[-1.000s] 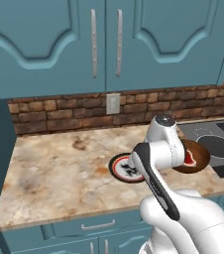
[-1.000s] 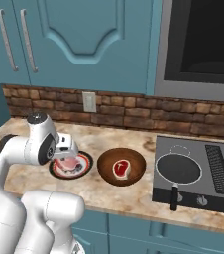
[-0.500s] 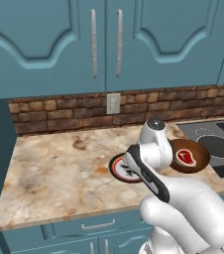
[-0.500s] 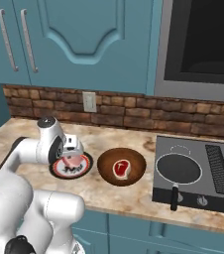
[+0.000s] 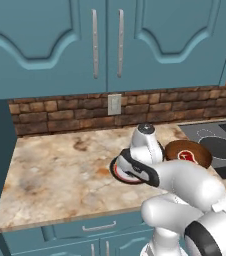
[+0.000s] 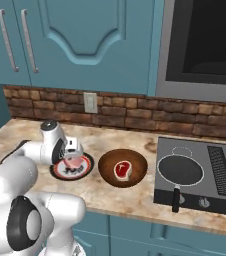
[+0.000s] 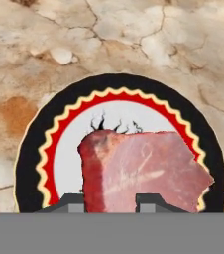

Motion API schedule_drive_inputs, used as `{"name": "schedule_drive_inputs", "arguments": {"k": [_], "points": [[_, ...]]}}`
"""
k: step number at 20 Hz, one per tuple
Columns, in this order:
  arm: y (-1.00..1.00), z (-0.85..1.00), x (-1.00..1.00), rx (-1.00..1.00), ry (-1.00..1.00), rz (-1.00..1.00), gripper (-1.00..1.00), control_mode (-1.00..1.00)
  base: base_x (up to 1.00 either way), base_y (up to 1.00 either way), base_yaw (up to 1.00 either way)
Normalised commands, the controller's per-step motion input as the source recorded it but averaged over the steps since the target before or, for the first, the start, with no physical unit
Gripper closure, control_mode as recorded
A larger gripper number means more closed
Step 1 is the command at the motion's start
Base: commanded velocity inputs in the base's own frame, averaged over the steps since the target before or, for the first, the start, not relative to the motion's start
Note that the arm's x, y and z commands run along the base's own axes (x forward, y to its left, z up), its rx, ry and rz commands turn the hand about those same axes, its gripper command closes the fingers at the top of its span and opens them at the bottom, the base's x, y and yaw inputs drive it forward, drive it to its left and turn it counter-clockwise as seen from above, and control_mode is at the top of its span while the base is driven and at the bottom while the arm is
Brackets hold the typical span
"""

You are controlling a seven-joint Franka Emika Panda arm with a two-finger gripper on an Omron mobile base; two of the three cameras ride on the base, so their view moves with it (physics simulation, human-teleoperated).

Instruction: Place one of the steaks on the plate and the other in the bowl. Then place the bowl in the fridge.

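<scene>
Pale pink steak (image 7: 143,168) sits pinched between the fingertips of the end effector (image 7: 111,201), held low over the white centre of the plate (image 7: 34,149); whether the meat touches the plate cannot be told. From the right base view the end effector (image 6: 74,156) hangs right above the plate (image 6: 60,172) on the marble counter (image 6: 135,197), grasping this steak. Beside it the brown bowl (image 6: 105,167) already holds the deep red steak (image 6: 122,170), so that half looks finished. Left to do, by my reading: release the pink slab onto the plate, then lift the bowl and carry it to the fridge.
</scene>
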Motion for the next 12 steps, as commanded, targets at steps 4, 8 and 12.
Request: {"name": "schedule_drive_inputs", "arguments": {"k": [4,8,12], "points": [[0.00,-0.37,0.20,0.00,0.00,0.00,1.00,-1.00,0.00,0.00,0.00],[0.00,-0.35,0.23,0.00,0.00,0.00,1.00,-1.00,0.00,0.00,0.00],[0.00,-0.30,0.23,0.00,0.00,0.00,1.00,-1.00,0.00,0.00,0.00]]}}
